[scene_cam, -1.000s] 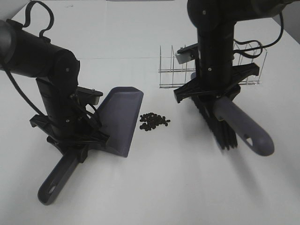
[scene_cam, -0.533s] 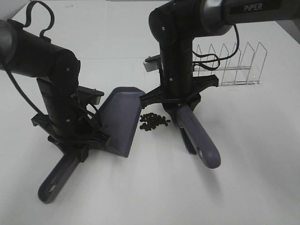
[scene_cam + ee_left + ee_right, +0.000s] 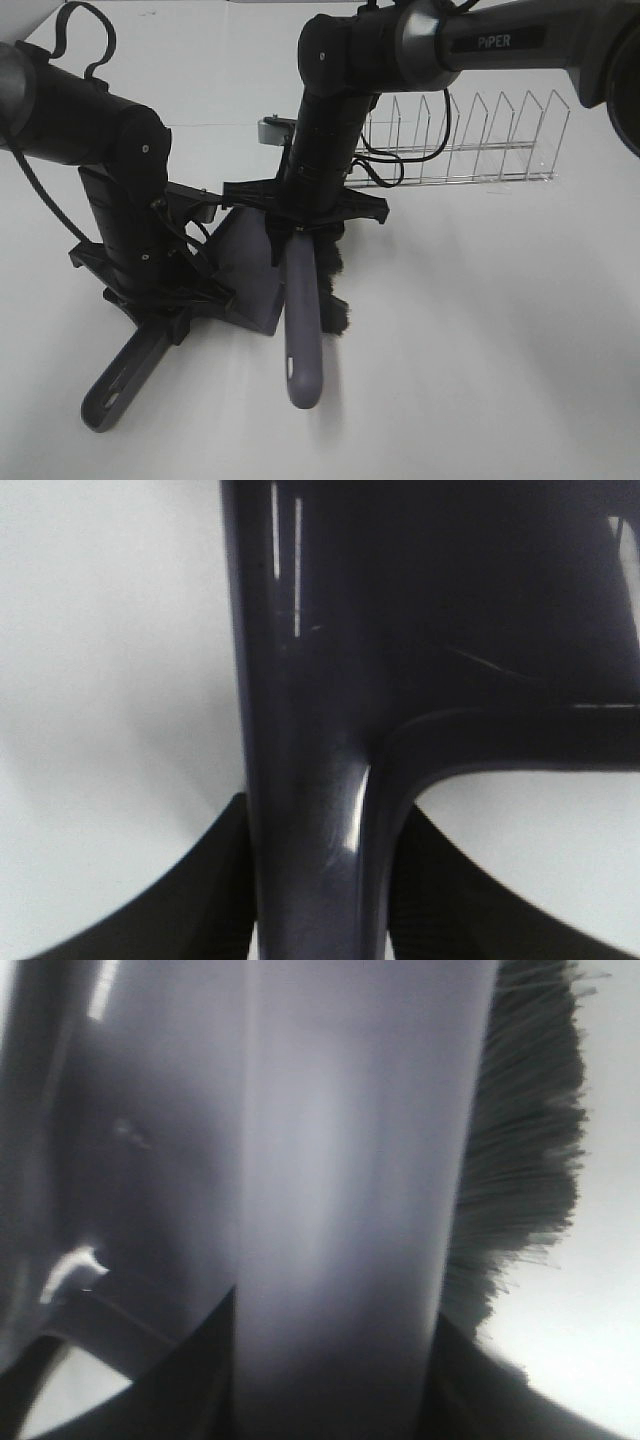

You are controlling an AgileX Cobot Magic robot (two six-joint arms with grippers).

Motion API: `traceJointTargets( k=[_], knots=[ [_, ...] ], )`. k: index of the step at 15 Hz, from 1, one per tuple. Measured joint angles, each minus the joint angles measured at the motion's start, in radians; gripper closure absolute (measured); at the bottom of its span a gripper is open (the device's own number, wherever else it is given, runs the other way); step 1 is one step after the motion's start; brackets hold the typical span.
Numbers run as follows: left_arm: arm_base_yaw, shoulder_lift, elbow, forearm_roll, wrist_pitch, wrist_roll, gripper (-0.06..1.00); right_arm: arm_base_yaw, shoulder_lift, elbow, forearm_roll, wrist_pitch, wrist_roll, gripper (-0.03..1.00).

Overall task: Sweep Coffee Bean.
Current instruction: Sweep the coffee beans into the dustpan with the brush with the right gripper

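Left gripper [image 3: 168,298] clenched on dustpan [image 3: 248,268] handle; pan resting on table [image 3: 500,350]. Right gripper [image 3: 300,228] clenched on brush [image 3: 303,340]; bristles [image 3: 336,312] down, just beside pan mouth. Coffee beans not visible: hidden beneath brush and right gripper. Wire rack [image 3: 480,140] behind, at right.

Your left arm [image 3: 80,120] comes in from the left edge, elbow bent, forearm dropping steeply to the wrist. Your left gripper [image 3: 168,312] sits low, jaws closed tight on the dustpan [image 3: 245,265] handle, its fingers [image 3: 200,900] flanking that handle in the wrist view. Your right arm [image 3: 450,45] reaches across the middle from the upper right, forearm pointing down, and your right gripper [image 3: 300,232] is clamped on the brush [image 3: 303,330] handle, close beside the left arm's wrist.
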Motion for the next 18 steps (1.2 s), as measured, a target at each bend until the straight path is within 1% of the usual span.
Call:
traceJointTargets(
  k=[2,3,6,10,12,15,16,17,18],
  knots=[
    [0.000,0.000,0.000,0.000,0.000,0.001,0.62,0.000,0.000,0.000,0.127,-0.052,-0.055,0.66],
    [0.000,0.000,0.000,0.000,0.000,0.003,0.62,-0.001,0.000,0.000,0.167,-0.059,-0.080,0.66],
    [0.000,0.000,0.000,0.000,0.000,0.004,0.62,-0.020,0.000,-0.002,0.213,-0.057,-0.106,0.66],
    [0.000,0.000,0.000,0.000,-0.006,0.008,0.62,-0.023,0.000,-0.070,0.236,-0.039,-0.124,0.66],
    [0.000,0.000,0.000,0.000,-0.009,0.010,0.62,-0.023,0.000,-0.103,0.230,-0.016,-0.130,0.66],
    [0.000,0.000,0.000,-0.005,-0.013,0.011,0.62,-0.023,-0.006,-0.144,0.191,0.022,-0.137,0.66],
    [0.000,0.000,0.000,-0.006,-0.014,0.011,0.62,-0.023,-0.015,-0.167,0.161,0.041,-0.137,0.66],
    [0.000,0.000,0.000,-0.006,-0.015,0.011,0.62,-0.023,-0.022,-0.196,0.108,0.070,-0.136,0.66],
    [0.000,0.000,0.000,-0.008,-0.016,0.011,0.62,-0.023,-0.029,-0.220,0.028,0.117,-0.128,0.66]
  ],
)
